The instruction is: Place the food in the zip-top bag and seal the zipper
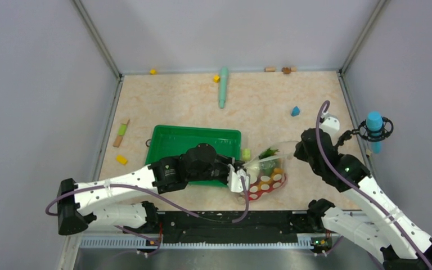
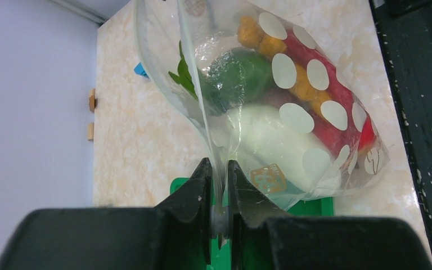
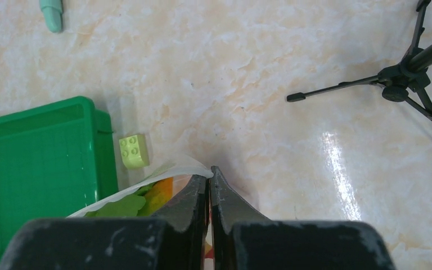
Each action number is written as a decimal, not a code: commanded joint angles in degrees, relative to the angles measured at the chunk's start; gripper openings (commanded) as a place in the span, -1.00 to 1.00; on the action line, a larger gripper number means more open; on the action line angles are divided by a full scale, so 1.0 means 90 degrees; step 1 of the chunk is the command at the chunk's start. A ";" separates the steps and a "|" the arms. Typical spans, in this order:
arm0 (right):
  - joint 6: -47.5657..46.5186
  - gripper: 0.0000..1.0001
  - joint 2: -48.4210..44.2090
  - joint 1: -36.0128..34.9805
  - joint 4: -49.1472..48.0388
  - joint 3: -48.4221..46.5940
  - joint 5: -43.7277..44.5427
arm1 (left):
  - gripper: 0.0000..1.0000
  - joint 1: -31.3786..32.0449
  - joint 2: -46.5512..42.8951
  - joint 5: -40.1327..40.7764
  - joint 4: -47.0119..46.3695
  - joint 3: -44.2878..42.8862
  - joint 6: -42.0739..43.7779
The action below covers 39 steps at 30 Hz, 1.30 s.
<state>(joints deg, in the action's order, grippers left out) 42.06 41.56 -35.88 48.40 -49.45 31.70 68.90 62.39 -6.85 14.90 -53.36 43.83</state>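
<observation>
The clear dotted zip-top bag (image 1: 264, 179) lies between the two arms, right of the green tray (image 1: 171, 140). It holds the food (image 2: 270, 107): a white radish, a green piece, red pieces, a yellow-orange bunch and a green leaf. My left gripper (image 2: 219, 169) is shut on the bag's mouth edge, on the zipper strip (image 2: 202, 107). My right gripper (image 3: 209, 175) is shut on the other end of the mouth edge (image 3: 169, 171). The green leaf (image 3: 118, 207) and an orange piece show just under that edge.
A light green block (image 3: 134, 151) lies beside the tray's right edge. A long teal stick (image 1: 223, 85), small yellow (image 1: 122, 160), blue (image 1: 295, 111) and wooden blocks lie around the table. A blue microphone on a tripod (image 1: 374, 129) stands at the right edge.
</observation>
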 commanded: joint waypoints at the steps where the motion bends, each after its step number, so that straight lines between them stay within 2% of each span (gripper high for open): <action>1: -0.0256 -1.00 0.0147 0.0528 0.0396 -0.0413 0.1199 | -1.00 -0.0291 -0.0308 0.0247 -0.0486 0.0238 -0.0542; 6: -0.0263 -1.00 0.0266 0.0879 0.0539 -0.0582 0.1274 | -1.00 -0.0947 -0.0316 0.0140 -0.1663 0.0545 -0.1637; 7: -0.0264 -1.00 0.0257 0.0881 0.0535 -0.0584 0.1201 | -0.90 -0.1089 -0.0307 -0.0046 -0.1878 0.0603 -0.1932; 8: -0.0257 -1.00 0.0244 0.0881 0.0527 -0.0579 0.1094 | -0.67 -0.1206 -0.0290 -0.0275 -0.2042 0.0654 -0.2234; 11: -0.0203 -1.00 0.0176 0.0881 0.0394 -0.0348 0.0749 | 0.54 -0.1317 -0.0203 -0.0646 -0.2885 0.0977 -0.2991; 12: -0.0194 -1.00 0.0130 0.0880 0.0335 -0.0222 0.0643 | 0.89 -0.1311 -0.0185 -0.0541 -0.3087 0.1087 -0.3279; 13: -0.0184 -1.00 0.0083 0.0877 0.0270 -0.0109 0.0525 | 0.94 -0.1309 -0.0181 -0.0402 -0.3274 0.1183 -0.3588; 20: -0.0237 -1.00 -0.0328 0.0881 -0.0003 0.0071 0.0046 | 0.95 -0.1317 -0.0303 0.0053 -0.4873 0.2244 -0.5197; 23: -0.0288 -1.00 -0.0448 0.0881 -0.0046 0.0130 -0.0056 | 0.95 -0.1401 -0.0190 0.0060 -0.5311 0.2516 -0.5588; 26: -0.0301 -1.00 -0.0488 0.0880 -0.0048 0.0167 -0.0117 | 0.95 -0.1649 0.0014 -0.0284 -0.5780 0.2572 -0.5872; 31: -0.0324 -1.00 -0.0529 0.0881 -0.0072 0.0168 -0.0182 | 0.92 -0.1913 0.0144 -0.0853 -0.5939 0.2449 -0.6228; 34: -0.0336 -1.00 -0.0586 0.0881 -0.0153 0.0198 -0.0287 | 0.80 -0.1914 0.0287 -0.1127 -0.6151 0.2441 -0.6067; 36: -0.0358 -1.00 -0.0610 0.0879 -0.0187 0.0200 -0.0383 | 0.65 -0.1914 0.0393 -0.1230 -0.6218 0.2422 -0.5892; 39: -0.0375 -1.00 -0.0629 0.0882 -0.0197 0.0199 -0.0440 | 0.29 -0.1914 0.0546 -0.1461 -0.6267 0.2327 -0.5727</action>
<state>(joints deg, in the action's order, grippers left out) 39.57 36.62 -28.32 48.77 -47.77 29.36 51.72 65.71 -15.70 -36.49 -30.22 -9.34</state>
